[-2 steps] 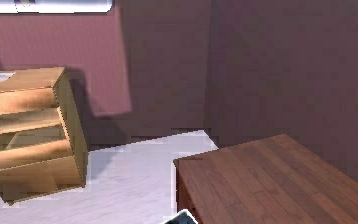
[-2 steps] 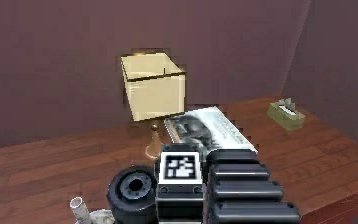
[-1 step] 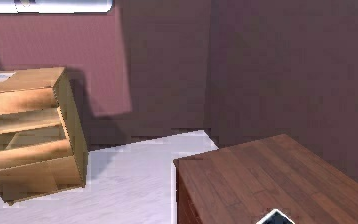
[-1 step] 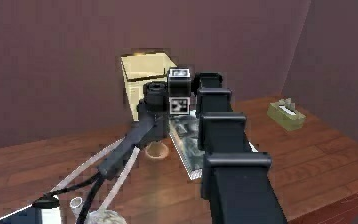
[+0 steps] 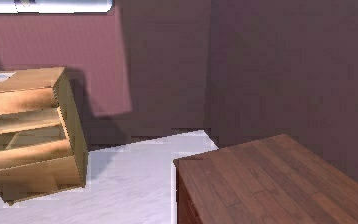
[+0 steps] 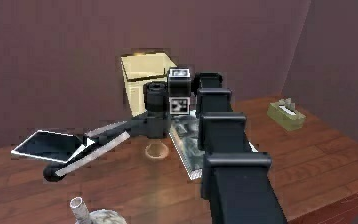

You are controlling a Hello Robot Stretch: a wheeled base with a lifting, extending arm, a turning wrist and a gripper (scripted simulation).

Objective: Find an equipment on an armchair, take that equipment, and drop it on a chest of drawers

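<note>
My arm (image 6: 222, 150) reaches out over a dark red-brown wooden top (image 6: 317, 165). At its far end stand the white marker squares (image 6: 179, 85), and the gripper (image 6: 147, 122) is just left of them. The gripper's long grey fingers slant down to the arm side view's left and end in a dark knob near the wood. I cannot tell whether the gripper holds anything. In the forward view the same kind of dark wooden top (image 5: 272, 185) lies at the lower right.
On the top stand a lamp with a pale yellow shade (image 6: 145, 72), a flat dark tablet-like slab (image 6: 47, 146), a tissue box (image 6: 285, 113) and a small grey-white thing (image 6: 87, 210). A light wooden drawer unit (image 5: 32, 130) stands on pale floor (image 5: 137, 175) before maroon walls.
</note>
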